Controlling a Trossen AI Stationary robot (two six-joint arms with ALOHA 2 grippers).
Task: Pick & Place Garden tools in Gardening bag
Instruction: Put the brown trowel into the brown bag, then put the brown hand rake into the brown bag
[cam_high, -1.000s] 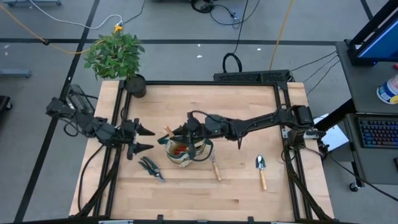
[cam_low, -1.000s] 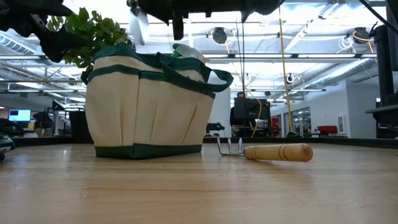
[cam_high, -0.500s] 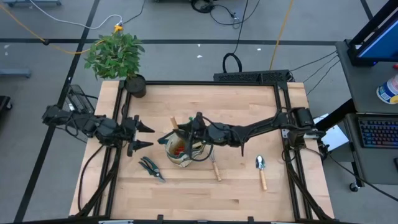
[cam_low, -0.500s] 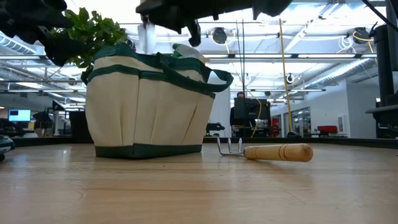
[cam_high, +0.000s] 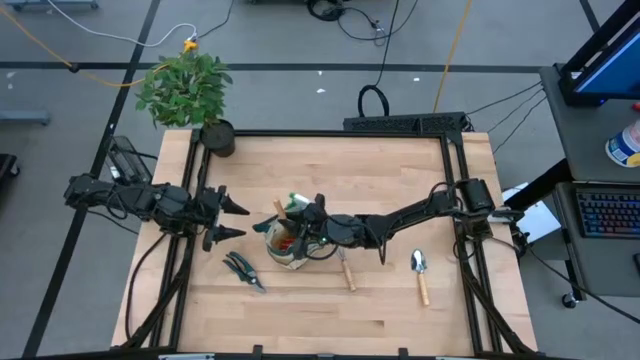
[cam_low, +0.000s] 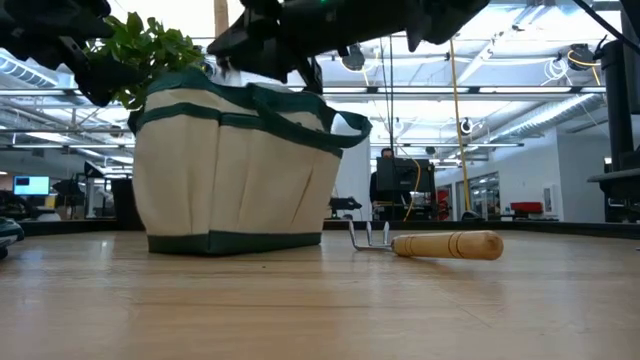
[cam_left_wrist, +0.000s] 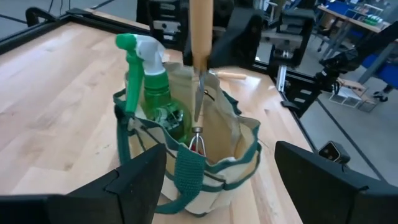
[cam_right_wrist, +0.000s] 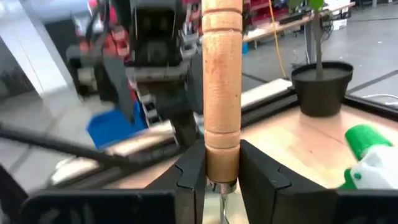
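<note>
The beige gardening bag with green trim (cam_high: 290, 243) stands on the table's middle; it also shows in the low view (cam_low: 235, 165) and the left wrist view (cam_left_wrist: 186, 155). A green spray bottle (cam_left_wrist: 152, 81) stands in it. My right gripper (cam_high: 306, 223) is over the bag, shut on a wooden-handled tool (cam_left_wrist: 199, 37) that stands upright, its thin metal end (cam_left_wrist: 197, 102) down inside the bag. My left gripper (cam_high: 226, 220) is open and empty, just left of the bag. Dark green pruning shears (cam_high: 243, 270), a rake (cam_high: 346, 268) and a trowel (cam_high: 420, 272) lie on the table. My right gripper pinches the wooden handle's lower end (cam_right_wrist: 222, 146), just above the metal collar, between its two fingers (cam_right_wrist: 189, 177). The fingers come from the table's right and lie across the handle. The tool is upright, handle up, its metal end inside the bag.
A potted green plant (cam_high: 185, 88) in a black pot (cam_high: 217, 138) stands at the far left corner. The rake (cam_low: 430, 243) lies just right of the bag. Bare wood lies along the near edge and at the far right.
My right gripper has gone down toward the bag with the tool. The tool has turned from tilted to upright, and its metal end has gone into the bag.
</note>
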